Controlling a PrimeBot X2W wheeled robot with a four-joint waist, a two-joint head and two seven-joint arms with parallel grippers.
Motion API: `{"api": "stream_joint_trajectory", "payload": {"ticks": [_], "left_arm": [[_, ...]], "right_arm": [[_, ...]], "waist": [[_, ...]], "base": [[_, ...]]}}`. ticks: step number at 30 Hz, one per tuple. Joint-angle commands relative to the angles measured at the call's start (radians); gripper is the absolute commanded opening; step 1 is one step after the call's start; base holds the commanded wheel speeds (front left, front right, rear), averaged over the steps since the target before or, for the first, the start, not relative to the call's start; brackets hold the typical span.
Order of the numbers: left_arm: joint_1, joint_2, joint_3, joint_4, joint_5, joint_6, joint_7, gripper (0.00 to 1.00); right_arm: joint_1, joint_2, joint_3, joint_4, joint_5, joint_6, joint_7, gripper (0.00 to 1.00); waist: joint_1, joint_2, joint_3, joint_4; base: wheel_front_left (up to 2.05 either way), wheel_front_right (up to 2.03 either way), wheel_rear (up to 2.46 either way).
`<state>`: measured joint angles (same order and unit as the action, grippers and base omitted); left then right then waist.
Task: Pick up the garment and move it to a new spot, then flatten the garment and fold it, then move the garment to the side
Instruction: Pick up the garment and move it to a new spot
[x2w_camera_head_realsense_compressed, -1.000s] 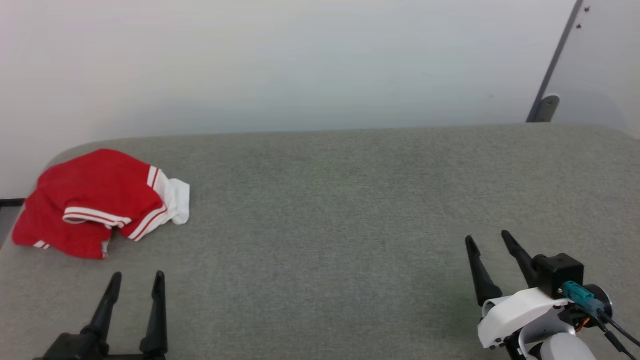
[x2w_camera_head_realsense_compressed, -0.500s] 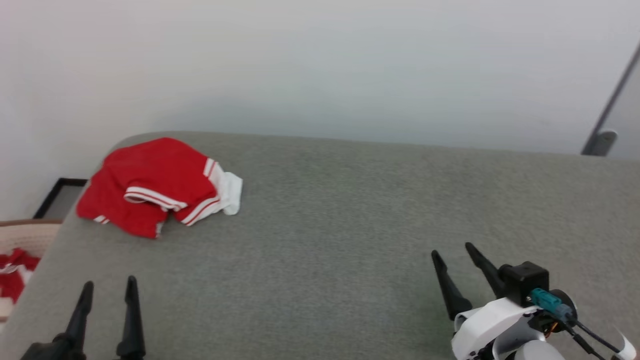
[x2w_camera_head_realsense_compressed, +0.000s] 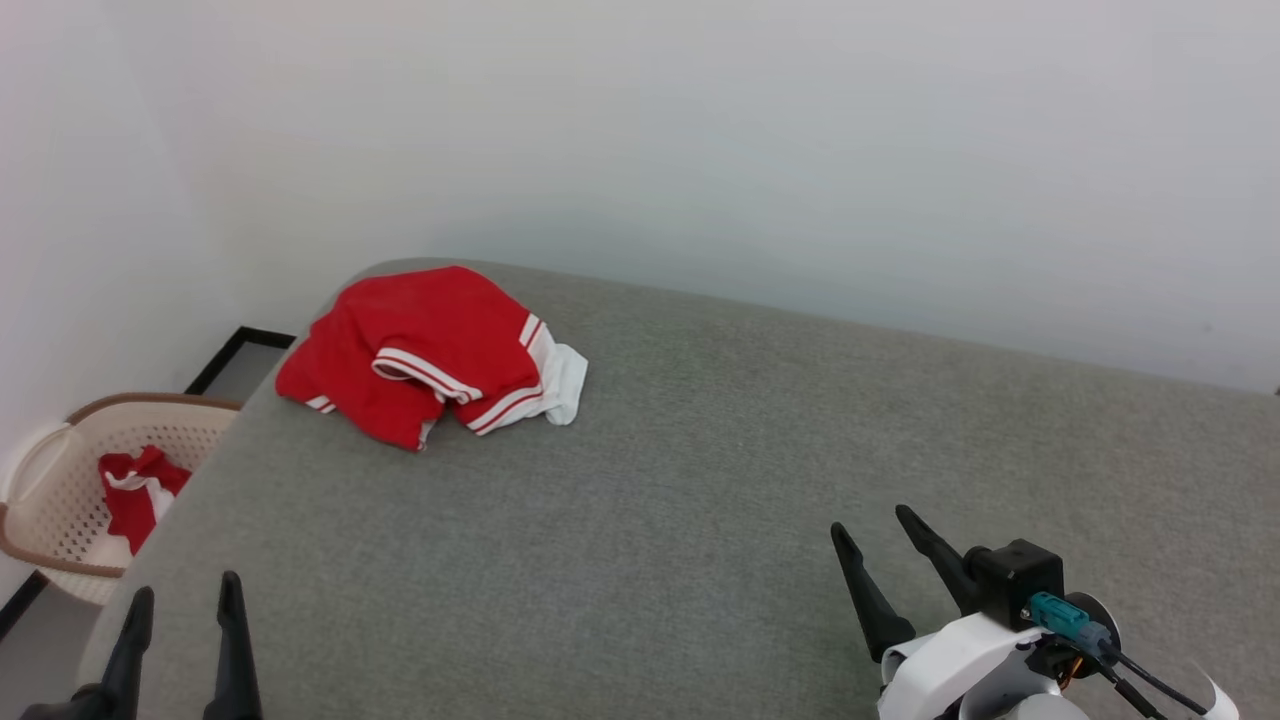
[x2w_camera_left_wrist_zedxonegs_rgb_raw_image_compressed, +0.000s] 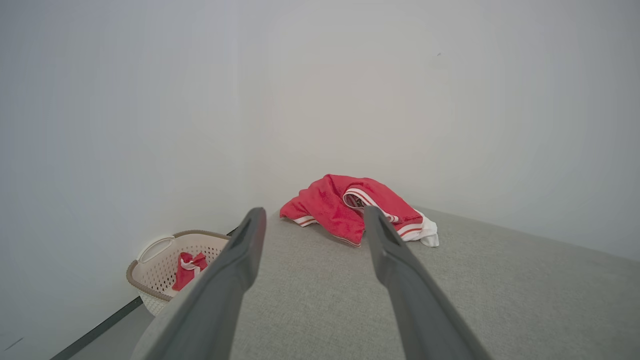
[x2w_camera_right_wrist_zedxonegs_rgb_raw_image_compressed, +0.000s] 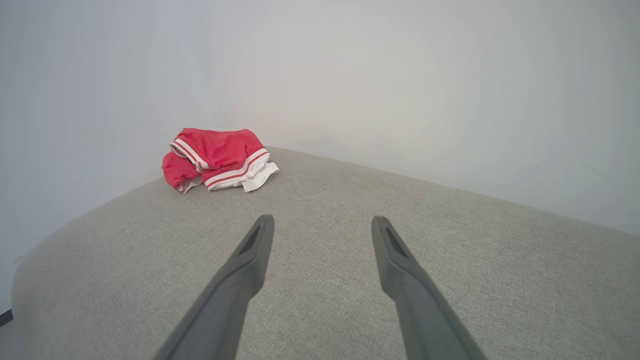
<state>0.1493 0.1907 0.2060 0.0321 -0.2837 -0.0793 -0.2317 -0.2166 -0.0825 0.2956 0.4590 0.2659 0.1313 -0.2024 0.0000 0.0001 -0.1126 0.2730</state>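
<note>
The red garment (x2w_camera_head_realsense_compressed: 430, 355) lies crumpled at the far left corner of the grey fabric surface (x2w_camera_head_realsense_compressed: 700, 480), white bands and white lining showing on its right side. It also lies ahead in the left wrist view (x2w_camera_left_wrist_zedxonegs_rgb_raw_image_compressed: 350, 210) and far left in the right wrist view (x2w_camera_right_wrist_zedxonegs_rgb_raw_image_compressed: 215, 155). My left gripper (x2w_camera_head_realsense_compressed: 185, 600) is open at the lower left, well short of the garment, with nothing between its fingers (x2w_camera_left_wrist_zedxonegs_rgb_raw_image_compressed: 245, 250). My right gripper (x2w_camera_head_realsense_compressed: 875, 535) is open at the lower right over bare surface, far from the garment (x2w_camera_right_wrist_zedxonegs_rgb_raw_image_compressed: 320, 220).
A cream laundry basket (x2w_camera_head_realsense_compressed: 45, 470) with a brown rim stands on the floor left of the surface and holds another red and white cloth (x2w_camera_head_realsense_compressed: 135, 490). A pale wall runs behind. The surface's left edge is rounded.
The head camera has turned left, so the whole scene has shifted right and the basket has come into view. The garment lies as before. Both grippers stay open.
</note>
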Motion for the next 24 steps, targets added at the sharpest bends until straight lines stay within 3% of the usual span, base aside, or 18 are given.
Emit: {"api": "stream_joint_trajectory", "payload": {"ticks": [1, 10, 24], "left_arm": [[0.011, 0.002, 0.002, -0.006, -0.003, 0.004, 0.003, 1.00], [-0.041, 0.054, 0.000, -0.012, -0.041, -0.016, 0.063, 1.00], [-0.379, 0.309, -0.035, 0.087, -0.230, -0.052, 0.303, 1.00]], "right_arm": [[-0.012, 0.003, 0.001, 0.004, 0.001, -0.001, -0.006, 1.00], [-0.023, -0.008, -0.001, 0.006, -0.007, -0.001, -0.004, 1.00], [-0.110, -0.037, -0.020, -0.070, -0.053, -0.001, 0.029, 1.00]], "waist": [[0.0000, -0.0001, -0.009, 0.014], [0.0000, -0.0001, 0.025, -0.008], [0.0000, -0.0001, 0.238, -0.122]], "base": [[0.00, 0.00, 0.00], [0.00, 0.00, 0.00], [0.00, 0.00, 0.00]]}}
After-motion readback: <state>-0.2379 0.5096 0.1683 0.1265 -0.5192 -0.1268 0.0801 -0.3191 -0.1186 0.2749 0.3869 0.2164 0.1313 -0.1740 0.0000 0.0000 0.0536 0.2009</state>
